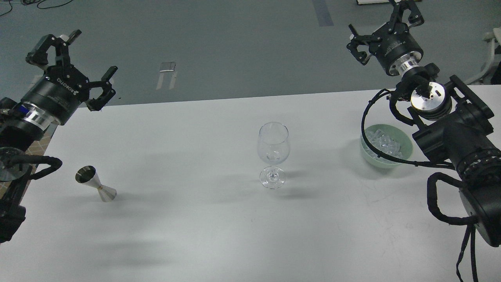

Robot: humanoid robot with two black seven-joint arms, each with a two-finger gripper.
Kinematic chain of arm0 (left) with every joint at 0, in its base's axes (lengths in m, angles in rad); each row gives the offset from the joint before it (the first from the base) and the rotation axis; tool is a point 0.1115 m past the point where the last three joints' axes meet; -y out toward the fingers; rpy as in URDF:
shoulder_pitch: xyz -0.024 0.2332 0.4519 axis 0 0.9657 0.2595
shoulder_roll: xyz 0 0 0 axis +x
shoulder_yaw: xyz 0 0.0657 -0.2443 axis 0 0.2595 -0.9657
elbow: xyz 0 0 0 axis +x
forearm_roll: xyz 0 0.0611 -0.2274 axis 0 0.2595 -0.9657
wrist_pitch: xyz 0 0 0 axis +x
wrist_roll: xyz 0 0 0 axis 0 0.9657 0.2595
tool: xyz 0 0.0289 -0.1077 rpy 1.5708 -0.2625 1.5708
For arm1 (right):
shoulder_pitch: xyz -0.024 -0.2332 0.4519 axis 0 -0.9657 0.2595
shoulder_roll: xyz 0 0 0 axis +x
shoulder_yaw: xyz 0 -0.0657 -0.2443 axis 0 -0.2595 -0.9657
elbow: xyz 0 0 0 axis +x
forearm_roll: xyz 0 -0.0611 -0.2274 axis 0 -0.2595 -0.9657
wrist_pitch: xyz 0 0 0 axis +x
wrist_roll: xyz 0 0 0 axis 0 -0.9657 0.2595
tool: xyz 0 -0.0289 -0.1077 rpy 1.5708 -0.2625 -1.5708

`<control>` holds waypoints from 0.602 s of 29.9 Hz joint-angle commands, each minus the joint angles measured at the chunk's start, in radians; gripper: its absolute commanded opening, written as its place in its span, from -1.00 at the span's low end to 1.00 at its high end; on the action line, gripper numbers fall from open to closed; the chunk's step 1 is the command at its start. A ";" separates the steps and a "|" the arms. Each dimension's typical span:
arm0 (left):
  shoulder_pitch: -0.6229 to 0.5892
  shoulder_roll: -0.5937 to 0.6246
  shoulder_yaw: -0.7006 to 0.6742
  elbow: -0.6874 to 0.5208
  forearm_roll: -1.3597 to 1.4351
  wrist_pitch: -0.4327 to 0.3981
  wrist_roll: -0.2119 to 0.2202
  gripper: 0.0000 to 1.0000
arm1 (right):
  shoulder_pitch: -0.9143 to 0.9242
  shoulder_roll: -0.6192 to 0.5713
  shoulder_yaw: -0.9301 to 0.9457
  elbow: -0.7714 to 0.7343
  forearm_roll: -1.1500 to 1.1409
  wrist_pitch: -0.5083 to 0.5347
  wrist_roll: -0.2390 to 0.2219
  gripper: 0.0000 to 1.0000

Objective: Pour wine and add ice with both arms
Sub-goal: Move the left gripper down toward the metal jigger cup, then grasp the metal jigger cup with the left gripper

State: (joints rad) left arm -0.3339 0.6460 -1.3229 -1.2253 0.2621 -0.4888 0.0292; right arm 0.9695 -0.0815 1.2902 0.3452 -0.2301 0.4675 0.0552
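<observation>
Room: grey floor (235, 43) beyond the far edge of the table, with a strip of pale tape marks (167, 72) on it; dark cables lie at the far left corner.
Surface: white table (195, 235), matt, with faint scuffs toward the near right; soft shadows fall across its middle.
Left gripper (74, 56): raised over the table's far left corner, fingers spread wide apart; nothing between them and nothing touched.
Right gripper (381, 23): raised beyond the far right edge of the table, fingers spread wide apart; it holds nothing and touches nothing.
Arms: the left arm (39, 105) enters from the left edge, the right arm (458, 145) from the right edge; both are black with silver rings and looping black cables.
Wine glass (273, 152): upright near the table's centre, clear; whether it contains any liquid cannot be told.
Ice (385, 143): small clear cubes heaped in the pale green bowl (366, 150), on the right side of the table, well apart from the glass; a cable from the right arm crosses in front of the bowl.
Jigger (96, 183): silver double-ended measure on the left side of the table, appearing tilted, wide mouth facing far left; well apart from the glass.
</observation>
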 commanded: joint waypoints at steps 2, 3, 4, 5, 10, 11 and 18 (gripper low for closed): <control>0.194 0.057 -0.116 -0.166 -0.012 0.000 0.000 0.96 | -0.012 -0.003 0.000 0.001 0.000 0.002 0.000 1.00; 0.194 0.057 -0.116 -0.166 -0.012 0.000 0.000 0.96 | -0.012 -0.003 0.000 0.001 0.000 0.002 0.000 1.00; 0.246 0.063 -0.151 -0.198 -0.014 0.000 0.000 0.96 | -0.017 -0.003 0.000 0.001 0.000 0.002 0.000 1.00; 0.277 0.063 -0.174 -0.215 -0.017 0.000 -0.002 0.96 | -0.018 -0.001 0.000 0.001 0.000 0.002 0.000 1.00; 0.551 0.058 -0.346 -0.370 -0.056 0.000 0.000 0.96 | -0.032 -0.003 0.000 0.003 0.000 0.002 0.000 1.00; 0.581 0.058 -0.360 -0.387 -0.064 0.000 0.000 0.96 | -0.032 -0.001 0.000 0.003 0.000 0.002 0.000 1.00; 0.811 0.061 -0.394 -0.433 -0.274 0.000 0.052 0.96 | -0.051 -0.003 0.000 0.001 -0.002 0.003 0.002 1.00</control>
State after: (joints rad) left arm 0.4011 0.7050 -1.7121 -1.6480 0.0760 -0.4887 0.0449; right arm 0.9248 -0.0839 1.2901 0.3480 -0.2316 0.4695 0.0567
